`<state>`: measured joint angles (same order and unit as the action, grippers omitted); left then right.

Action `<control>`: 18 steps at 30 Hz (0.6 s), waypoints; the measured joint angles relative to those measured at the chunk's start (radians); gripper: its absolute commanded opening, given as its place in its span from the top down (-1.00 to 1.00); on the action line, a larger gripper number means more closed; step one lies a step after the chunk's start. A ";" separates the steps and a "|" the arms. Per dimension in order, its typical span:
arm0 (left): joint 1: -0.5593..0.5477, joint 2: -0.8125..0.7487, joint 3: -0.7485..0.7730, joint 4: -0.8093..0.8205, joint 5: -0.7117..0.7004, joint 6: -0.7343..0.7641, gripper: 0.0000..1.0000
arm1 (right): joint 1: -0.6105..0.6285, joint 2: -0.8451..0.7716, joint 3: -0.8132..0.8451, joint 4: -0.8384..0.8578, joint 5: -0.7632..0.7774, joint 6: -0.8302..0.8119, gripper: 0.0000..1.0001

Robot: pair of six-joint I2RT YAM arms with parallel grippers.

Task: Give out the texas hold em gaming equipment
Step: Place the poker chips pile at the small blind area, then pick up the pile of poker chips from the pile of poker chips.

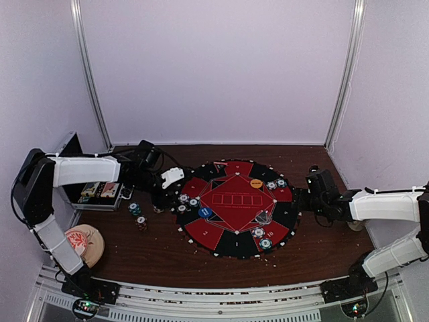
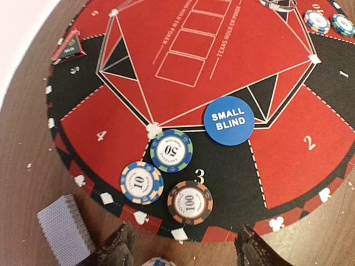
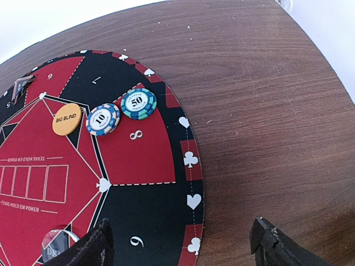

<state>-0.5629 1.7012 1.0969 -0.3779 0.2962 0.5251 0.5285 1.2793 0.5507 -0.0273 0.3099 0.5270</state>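
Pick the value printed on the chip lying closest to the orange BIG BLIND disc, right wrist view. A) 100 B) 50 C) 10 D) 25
C: the 10 chip sits right next to the BIG BLIND disc, while the 50 chip lies on the 10's far side.

High fixed camera looks down from afar, round red-and-black mat (image 1: 236, 204) mid-frame; each wrist camera looks closely down on an opposite edge of it
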 measured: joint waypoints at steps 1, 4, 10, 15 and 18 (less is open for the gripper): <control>0.001 -0.026 -0.011 -0.002 -0.004 0.000 -0.32 | 0.000 0.000 0.000 0.000 0.000 0.000 -0.72; 0.017 -0.088 -0.044 -0.021 -0.014 0.000 -0.41 | 0.000 0.000 0.000 0.000 0.000 0.000 -0.73; 0.137 -0.152 -0.115 -0.047 -0.020 -0.001 -0.61 | 0.000 0.000 0.000 0.000 -0.008 0.000 -0.72; 0.209 -0.168 -0.167 -0.057 -0.020 0.001 -0.67 | 0.001 0.000 0.000 0.000 -0.019 -0.001 -0.72; 0.215 -0.161 -0.173 -0.057 -0.019 0.003 -0.67 | 0.003 0.000 0.000 0.000 -0.021 0.000 -0.72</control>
<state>-0.3481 1.5406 0.9241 -0.4347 0.2775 0.5278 0.5312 1.2789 0.5507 -0.0269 0.2886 0.5266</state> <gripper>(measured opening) 0.835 0.860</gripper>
